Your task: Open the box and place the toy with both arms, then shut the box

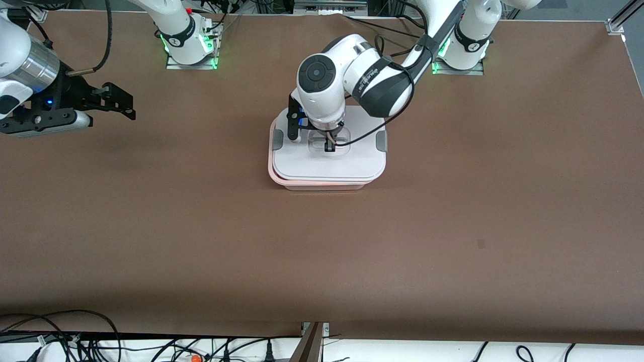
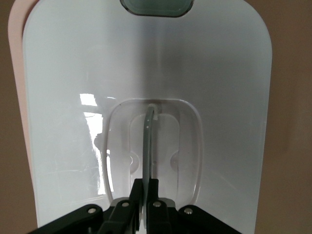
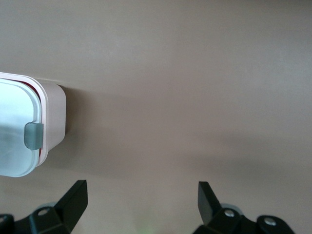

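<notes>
The box (image 1: 322, 185) stands mid-table, its pale pink tub under a white lid (image 1: 347, 163) that sits slightly shifted, so a strip of pink rim (image 2: 17, 73) shows along one side. My left gripper (image 1: 330, 146) comes straight down on the lid's centre, shut on the thin clear handle (image 2: 149, 131) in the recessed well; in the left wrist view the left gripper (image 2: 149, 183) pinches that handle. My right gripper (image 1: 128, 105) waits open in the air over bare table at the right arm's end, nothing between its fingers (image 3: 75, 195). The toy is out of view.
Grey clips (image 1: 381, 142) (image 1: 277, 139) sit at the lid's two short ends; one clip (image 3: 33, 135) and the box's corner (image 3: 51, 112) show in the right wrist view. Brown table (image 1: 453, 226) lies all round the box. Cables hang along the table's nearest edge.
</notes>
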Controlling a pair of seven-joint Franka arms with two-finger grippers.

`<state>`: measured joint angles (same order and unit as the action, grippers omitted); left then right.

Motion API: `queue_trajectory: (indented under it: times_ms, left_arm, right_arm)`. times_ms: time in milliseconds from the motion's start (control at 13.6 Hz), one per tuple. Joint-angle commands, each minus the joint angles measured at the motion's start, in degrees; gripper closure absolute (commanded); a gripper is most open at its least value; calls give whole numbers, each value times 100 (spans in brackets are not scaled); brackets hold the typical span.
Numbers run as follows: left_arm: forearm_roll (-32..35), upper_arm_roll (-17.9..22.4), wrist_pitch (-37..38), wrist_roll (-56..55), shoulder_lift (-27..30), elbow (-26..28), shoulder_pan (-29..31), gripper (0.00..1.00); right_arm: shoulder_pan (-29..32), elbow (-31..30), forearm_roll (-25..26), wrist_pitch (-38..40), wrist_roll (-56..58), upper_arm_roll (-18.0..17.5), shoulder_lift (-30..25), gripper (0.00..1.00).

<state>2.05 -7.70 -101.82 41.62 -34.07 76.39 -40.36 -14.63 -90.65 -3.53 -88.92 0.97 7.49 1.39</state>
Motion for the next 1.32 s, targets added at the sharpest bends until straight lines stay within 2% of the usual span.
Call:
queue_trajectory:
  times_ms: [0, 588, 808, 955, 1249]
  left_arm:
    - [-38, 84, -14, -67, 6, -89, -78, 100]
    - [-55, 84, -233, -339, -64, -89, -113, 100]
    - [-47, 93, -321, -339, -82, -81, -95, 100]
    - [-29, 102, -321, -339, -91, -72, -69, 100]
    - [-11, 111, -339, -330, -152, -72, -78, 100]
  right_arm:
    - [514, -49, 246, 59, 26, -521, -104, 0]
    - [566, 74, 273, -19, -291, -451, -34, 0]
    - [593, 118, 449, -20, -317, -451, 27, 0]
    - [602, 179, 371, -168, -326, -337, 45, 0]
    - [532, 197, 370, -143, -659, -389, 54, 0]
